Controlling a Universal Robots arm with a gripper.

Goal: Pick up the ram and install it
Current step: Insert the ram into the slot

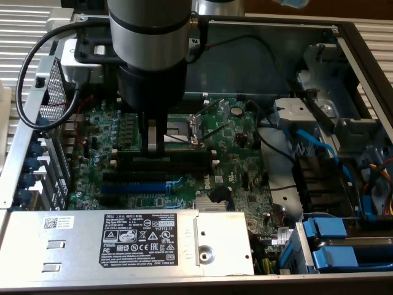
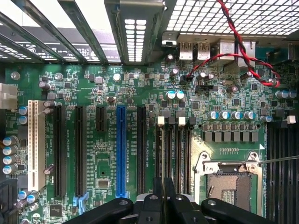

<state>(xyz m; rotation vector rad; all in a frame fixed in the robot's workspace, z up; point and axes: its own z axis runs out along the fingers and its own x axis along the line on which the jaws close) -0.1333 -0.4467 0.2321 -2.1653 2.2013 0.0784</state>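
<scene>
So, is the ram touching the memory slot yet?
Cannot tell. In the wrist view the ram sits edge-on in the jaws, hiding its lower edge; in the exterior view the gripper covers that spot.

Room light: even and fairly bright, no hard edges.
Glare: white blaze through the vent grille (backlit, washed out).
Shadow: soft dark patch on the circuit board under the gripper.

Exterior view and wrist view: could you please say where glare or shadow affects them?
Exterior view: the arm shades the slots under it; the metal cover shines pale. Wrist view: backlight washes out the vent grille, while the board is evenly lit.
</scene>
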